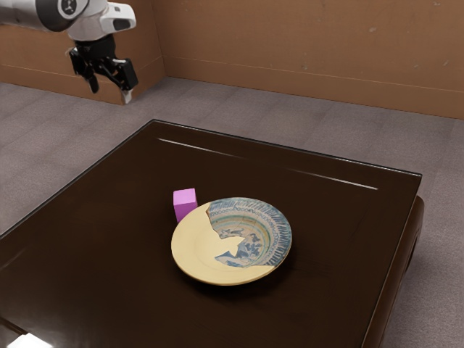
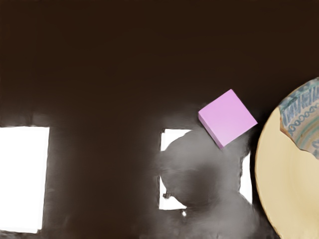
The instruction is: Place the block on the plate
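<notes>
In the exterior view, the black two-finger gripper (image 1: 110, 88) has its fingers apart; the pink cube block (image 1: 185, 206) sits outside the round cream-and-blue ceramic plate (image 1: 194, 254), at its ten o'clock. In the wrist view, a narrow gap separates them.

The robot's hand is a matte black two-finger gripper (image 1: 110, 93) with one pale grey fingertip (image 1: 127, 96), on a white-and-grey arm (image 1: 32, 11). Below and out ahead of the hand, the solid pink-violet cube-shaped block (image 2: 228, 118) is plain, lighter on top and deeper magenta on its sides. Farther from the hand, the round glazed plate (image 1: 192, 250) is plain cream-yellow on one part, broken by a jagged line; the rest carries blue strokes round the rim, a ring of small loops, greenish and tan bands, and blue blotches in the well. Under both, the glossy table (image 1: 109, 196) is dark brown, with white glare and a smoky grey patch.
</notes>
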You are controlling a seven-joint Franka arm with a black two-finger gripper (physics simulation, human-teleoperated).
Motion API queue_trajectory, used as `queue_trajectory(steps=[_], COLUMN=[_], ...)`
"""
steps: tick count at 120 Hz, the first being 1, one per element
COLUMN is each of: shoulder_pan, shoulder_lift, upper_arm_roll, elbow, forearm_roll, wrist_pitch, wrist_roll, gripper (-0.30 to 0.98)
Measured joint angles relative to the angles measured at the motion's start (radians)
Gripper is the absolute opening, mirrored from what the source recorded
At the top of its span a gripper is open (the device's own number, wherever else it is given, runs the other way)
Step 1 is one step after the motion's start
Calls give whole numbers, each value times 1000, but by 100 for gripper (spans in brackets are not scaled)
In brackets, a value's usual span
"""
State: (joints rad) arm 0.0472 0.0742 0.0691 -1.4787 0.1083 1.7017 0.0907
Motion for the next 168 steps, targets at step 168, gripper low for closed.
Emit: queue_trajectory(steps=[168], shoulder_pan=[140], shoulder_lift=[615], upper_arm_roll=[-238], elbow=[58], forearm_roll=[68], wrist_pitch=[330], wrist_roll=[803], gripper=[69])
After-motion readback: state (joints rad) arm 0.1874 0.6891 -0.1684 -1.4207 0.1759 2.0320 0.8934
